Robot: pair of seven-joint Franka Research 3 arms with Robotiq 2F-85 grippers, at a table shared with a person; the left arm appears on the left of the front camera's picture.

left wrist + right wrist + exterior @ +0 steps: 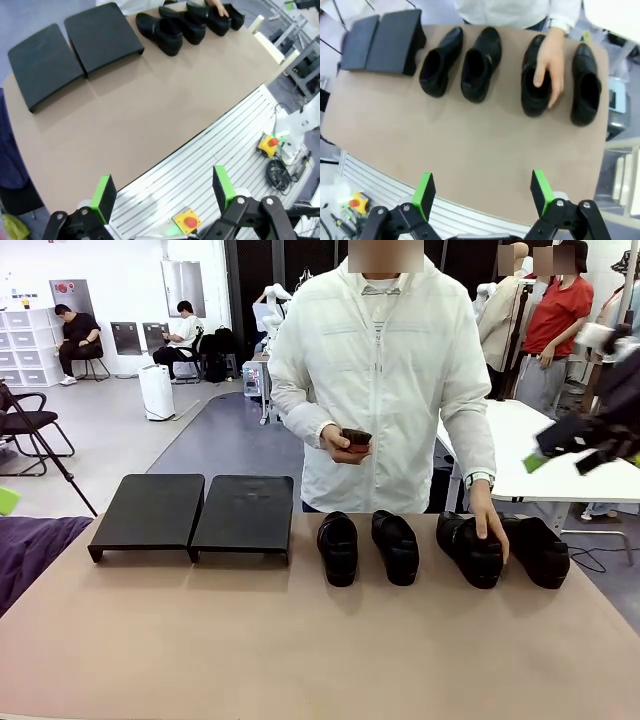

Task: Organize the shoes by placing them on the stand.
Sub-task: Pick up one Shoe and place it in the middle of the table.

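Stand [195, 512]: two flat black panels side by side on the table [300, 650], long edges touching.
Shoes, place: all on the table in one row just beside the stand, on the robot's right of it.
Shoes, count: four; first from the stand [338, 548], second [395, 546], third [460, 552], fourth [541, 552].
Shoes, axis: each long axis runs across the table, roughly parallel to the stand's long sides; toes point toward the person, heel openings toward the robot.
Person's hand [489, 525]: lies on the third shoe from the stand, hiding part of its top.
Cut off: in the left wrist view the two shoes farthest from the stand run past the top edge.
Left gripper [164, 192]: released, jaws wide, holding nothing.
Right gripper [482, 190]: released, jaws wide, holding nothing.
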